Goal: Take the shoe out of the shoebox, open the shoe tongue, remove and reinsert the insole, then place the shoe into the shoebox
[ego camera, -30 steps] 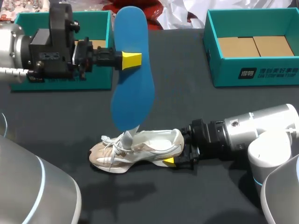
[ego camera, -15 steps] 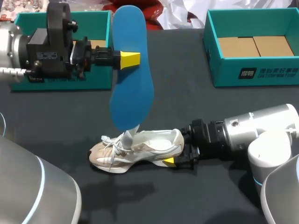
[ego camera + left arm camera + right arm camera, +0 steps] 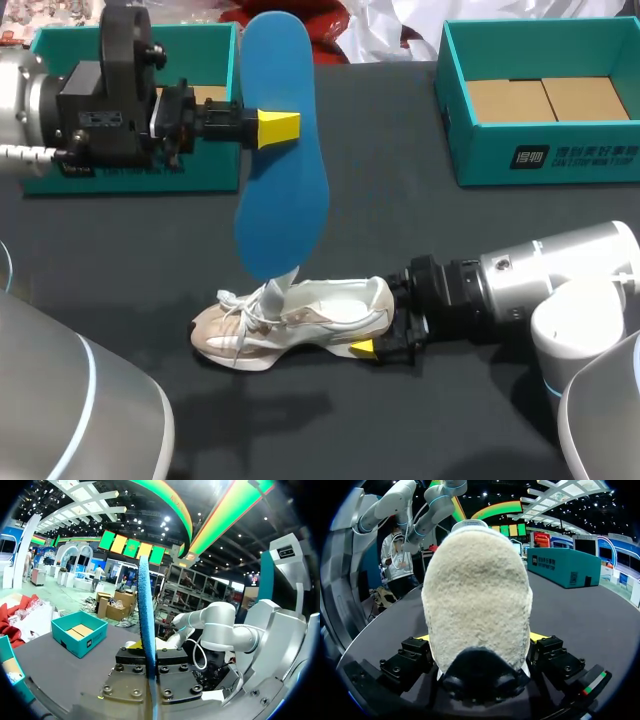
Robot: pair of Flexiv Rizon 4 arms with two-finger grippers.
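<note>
Head view: left gripper (image 3: 281, 128) is closed flat on the blue insole (image 3: 285, 170), held upright in the air, its lower end near the shoe's raised tongue (image 3: 279, 289); the pale shoe (image 3: 300, 318) stands on the black table (image 3: 420, 230), outside both teal shoeboxes (image 3: 540, 150) (image 3: 205, 172); right gripper (image 3: 388, 320) clamps the heel from both sides.

Left wrist view: the insole stands edge-on between the fingers, both pressed against it; a shoebox lies well ahead.

Right wrist view: the fleecy heel fills the gap between the fingers; yellow tips touch either side.
</note>
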